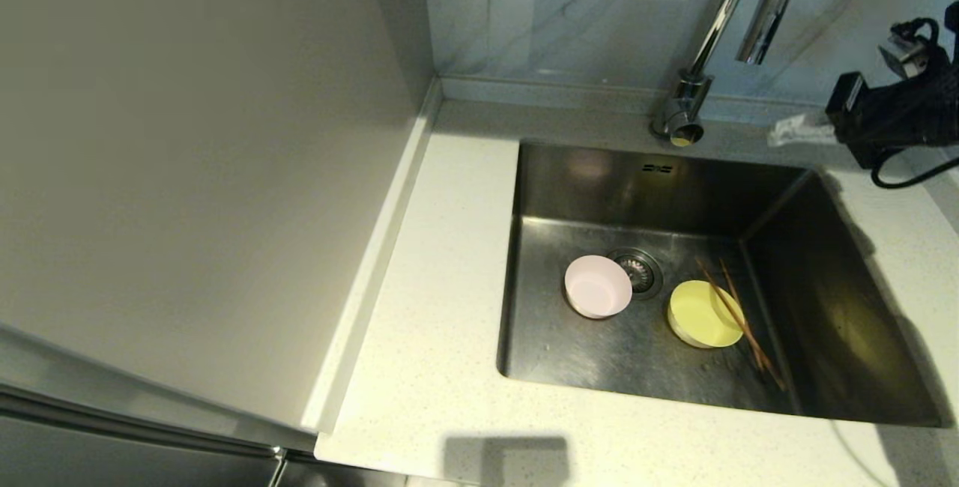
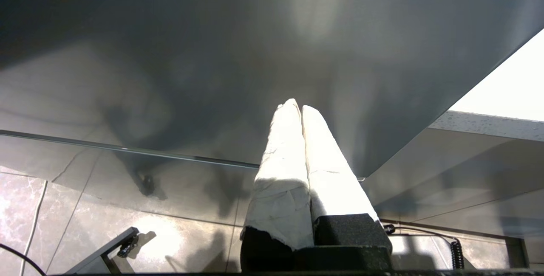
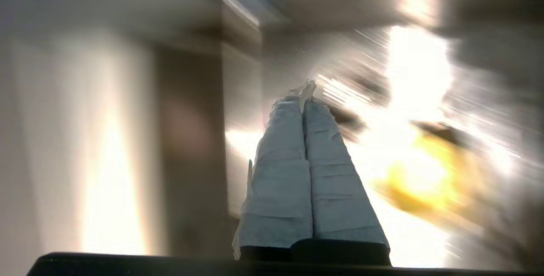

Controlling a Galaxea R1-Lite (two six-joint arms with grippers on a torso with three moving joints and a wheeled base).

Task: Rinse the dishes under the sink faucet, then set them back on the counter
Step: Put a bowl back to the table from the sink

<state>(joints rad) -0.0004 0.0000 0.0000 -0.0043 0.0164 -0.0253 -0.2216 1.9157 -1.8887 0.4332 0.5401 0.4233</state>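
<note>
Off-white speckled counter [image 1: 442, 262] surrounds a square brushed-steel sink [image 1: 577, 195]; blue-grey marbled wall tile [image 1: 569, 15] behind; chrome gooseneck faucet [image 1: 719, 22] stands at the back rim. Pale pink bowl [image 1: 597, 287] stands upright on the basin floor, touching the strainer drain [image 1: 643, 271]; yellow-green bowl [image 1: 703, 314] near it, likewise upright; two brown chopsticks [image 1: 738, 318] rest across its rim. Right gripper [image 3: 302, 97] fingers pressed together, empty; left gripper [image 2: 296, 107] likewise closed, beside a grey cabinet panel [image 2: 212, 34].
</note>
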